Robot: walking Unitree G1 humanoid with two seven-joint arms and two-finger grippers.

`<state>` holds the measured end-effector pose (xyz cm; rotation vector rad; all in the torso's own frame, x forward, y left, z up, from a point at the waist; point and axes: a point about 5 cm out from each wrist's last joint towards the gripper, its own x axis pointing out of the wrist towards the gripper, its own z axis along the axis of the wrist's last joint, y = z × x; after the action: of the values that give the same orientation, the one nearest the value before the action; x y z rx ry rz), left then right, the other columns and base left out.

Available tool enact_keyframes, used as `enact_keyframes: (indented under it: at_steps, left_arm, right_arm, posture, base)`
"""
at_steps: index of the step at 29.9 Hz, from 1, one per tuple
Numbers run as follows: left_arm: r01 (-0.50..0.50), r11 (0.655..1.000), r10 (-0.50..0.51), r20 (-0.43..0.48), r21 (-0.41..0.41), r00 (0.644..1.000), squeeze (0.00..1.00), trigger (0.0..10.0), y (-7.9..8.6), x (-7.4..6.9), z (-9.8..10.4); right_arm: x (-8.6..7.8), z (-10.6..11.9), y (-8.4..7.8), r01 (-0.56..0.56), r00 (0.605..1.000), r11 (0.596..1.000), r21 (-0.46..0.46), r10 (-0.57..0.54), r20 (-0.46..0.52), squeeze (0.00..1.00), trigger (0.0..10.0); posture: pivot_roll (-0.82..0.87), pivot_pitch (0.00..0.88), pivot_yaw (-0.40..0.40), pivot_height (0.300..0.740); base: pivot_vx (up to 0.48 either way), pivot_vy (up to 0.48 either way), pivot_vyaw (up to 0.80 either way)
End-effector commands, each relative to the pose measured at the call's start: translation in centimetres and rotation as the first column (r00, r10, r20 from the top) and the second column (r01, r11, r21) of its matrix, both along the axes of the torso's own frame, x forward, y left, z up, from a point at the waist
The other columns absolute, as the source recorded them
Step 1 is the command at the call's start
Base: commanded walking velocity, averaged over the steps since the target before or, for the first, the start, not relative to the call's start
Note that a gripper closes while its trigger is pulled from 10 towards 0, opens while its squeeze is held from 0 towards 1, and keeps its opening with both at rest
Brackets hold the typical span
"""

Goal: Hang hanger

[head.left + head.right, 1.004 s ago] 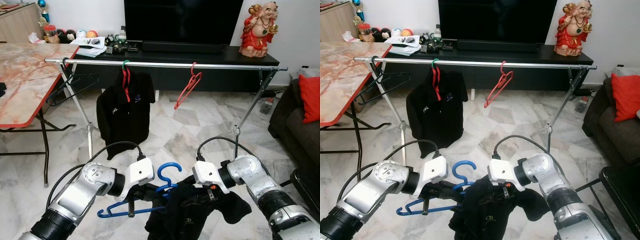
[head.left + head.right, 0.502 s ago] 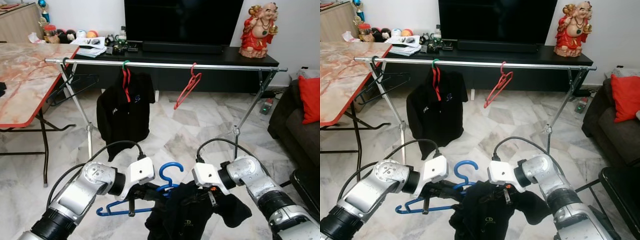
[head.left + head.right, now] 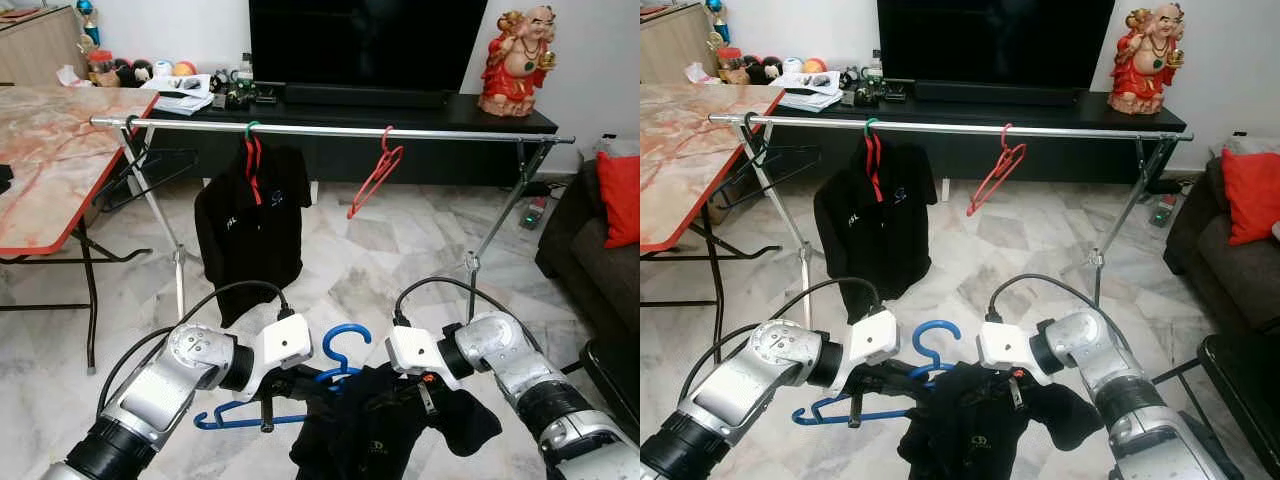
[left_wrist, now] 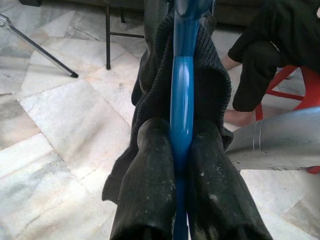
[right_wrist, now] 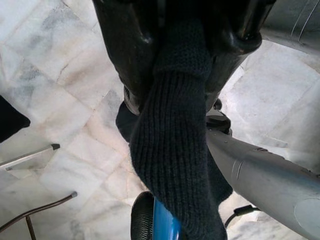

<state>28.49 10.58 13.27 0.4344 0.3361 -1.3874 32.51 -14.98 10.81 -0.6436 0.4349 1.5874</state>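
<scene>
Blue plastic was the first thing I noticed: the blue plastic hanger (image 3: pixel 300 385) was low in front of the robot, well below the long silver metal rail (image 3: pixel 330 129) where it should go. From the left, a table with a marbled pink top and a red edge (image 3: pixel 55 150) stood beside the rack. On the rail hung an empty dark wire hanger (image 3: pixel 140 165), then a black shirt on a green and red hanger (image 3: pixel 250 215), then an empty red plastic hanger (image 3: pixel 375 180).

The left gripper (image 3: pixel 290 385) was closed on the blue hanger. From its wrist camera I could see the two black fingers (image 4: pixel 150 175) pressed on both sides of the blue bar, with no gap, and dark knitted cloth lay around the bar just beyond them. To its right, the right gripper (image 3: pixel 420 390) pinched the black knitted garment (image 3: pixel 400 425) that draped over the hanger; the fingers (image 5: pixel 130 50) were tight on a fold of this cloth.

In my judgement the garment was not fully seated on the hanger, so the step in hand was dressing it before lifting. To do it well, the left gripper should keep the bar firm and level while the right pulls the cloth evenly over the shoulder, without dragging the hanger out of the grip. After that the blue hook (image 3: pixel 345 345) must go up and over the rail, best in the free space between the black shirt and the red hanger or right of it.
</scene>
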Motion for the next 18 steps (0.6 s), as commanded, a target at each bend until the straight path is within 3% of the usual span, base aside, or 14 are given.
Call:
enact_keyframes:
  at_steps: [1,9,10,11,12,18]
  left_arm:
    - [0.001,0.999,0.005,0.115,-0.048,0.993,0.00,10.0,-0.58,0.95,2.47]
    - [-0.009,0.998,0.015,0.101,-0.062,0.995,0.00,10.0,-0.35,0.96,2.43]
    - [-0.004,0.998,0.010,0.089,-0.066,0.996,0.37,10.0,-0.29,0.86,2.41]
    - [-0.003,0.998,0.009,0.087,-0.067,0.996,0.37,10.0,-0.28,0.84,2.41]
    - [-0.004,0.998,0.010,0.087,-0.067,0.996,0.98,10.0,-0.26,0.84,2.41]
    - [-0.014,0.998,0.019,0.086,-0.062,0.996,1.00,10.0,-0.05,0.86,2.35]
  right_arm:
    - [-0.26,-0.46,0.15,-0.023,1.000,0.999,-0.023,0.022,-0.022,0.00,0.0]
    - [-0.20,-0.74,-0.19,-0.004,1.000,0.998,-0.058,0.003,-0.013,0.00,0.0]
    - [-0.17,-0.73,-0.19,-0.002,1.000,0.998,-0.057,0.001,-0.012,0.00,0.0]
    - [-0.16,-0.72,-0.19,-0.001,1.000,0.998,-0.057,0.000,-0.012,0.00,0.0]
    - [-0.15,-0.72,-0.18,0.000,1.000,0.998,-0.056,-0.001,-0.011,0.00,0.0]
    - [0.01,-0.66,-0.38,0.017,1.000,0.998,-0.064,-0.017,0.002,0.00,0.0]
  posture:
    - [0.03,0.008,-0.072,0.740]
    - [0.03,0.014,-0.074,0.740]
    - [0.03,0.015,-0.075,0.740]
    - [0.03,0.015,-0.074,0.740]
    - [0.03,0.015,-0.074,0.740]
    - [0.03,0.017,-0.075,0.740]
  base:
    - [0.000,0.000,0.00]
    - [0.000,0.000,0.00]
    - [0.000,0.000,0.00]
    - [0.000,0.000,0.00]
    - [0.000,0.000,0.00]
    - [0.000,0.000,0.00]
